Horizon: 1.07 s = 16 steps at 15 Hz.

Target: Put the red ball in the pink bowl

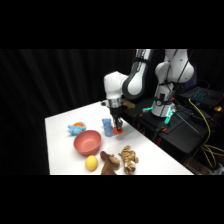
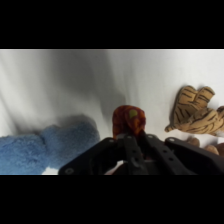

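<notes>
Side view, left to right. A blue toy with orange marks lies on the white table, well left of the pincer. The pink bowl sits upright, mouth up, below and left of the pincer, near it but apart. A yellow ball rests just past the bowl's near rim. A blue plush lies on the table left of the pincer, apart from it. The pincer comes down from above and is closed around the red ball; contact with the table surface cannot be told. Round ball: no long axis or heading.

Brown plush toys lie in front of the pincer, near the table's front edge.

Wrist view: red ball sits between the black linkage tips, blue plush left, striped brown plush right.

Surroundings: black curtain behind; dark equipment with cables right of the arm's base.
</notes>
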Available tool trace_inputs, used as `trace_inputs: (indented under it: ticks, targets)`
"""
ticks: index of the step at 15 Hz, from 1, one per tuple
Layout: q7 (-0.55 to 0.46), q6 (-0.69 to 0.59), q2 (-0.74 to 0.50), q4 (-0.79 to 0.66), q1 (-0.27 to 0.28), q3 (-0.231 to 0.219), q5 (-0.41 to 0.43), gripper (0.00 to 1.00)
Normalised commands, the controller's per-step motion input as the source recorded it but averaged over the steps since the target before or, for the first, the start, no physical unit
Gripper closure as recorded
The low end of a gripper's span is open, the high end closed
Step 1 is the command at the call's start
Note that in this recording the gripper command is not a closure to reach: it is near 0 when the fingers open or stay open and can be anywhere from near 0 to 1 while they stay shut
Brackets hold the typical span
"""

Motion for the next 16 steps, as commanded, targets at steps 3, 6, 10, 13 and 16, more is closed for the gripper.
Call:
trace_inputs:
  ticks: [3, 6, 10, 13, 16]
  targets:
    - [0.27, -0.37, -0.5, 0.08, 0.205, -0.261, -0.33, 0.27]
    - [0.15, -0.29, -0.12, 0.34, 0.18, -0.181, -0.219, 0.27]
    - [0.06, -0.2, 0.19, 0.44, 0.15, -0.112, -0.166, 0.27]
    - [-0.03, -0.21, 0.37, 0.51, 0.089, -0.092, -0.152, 0.27]
    - [-0.05, -0.27, 0.43, 0.6, 0.057, -0.072, -0.159, 0.27]
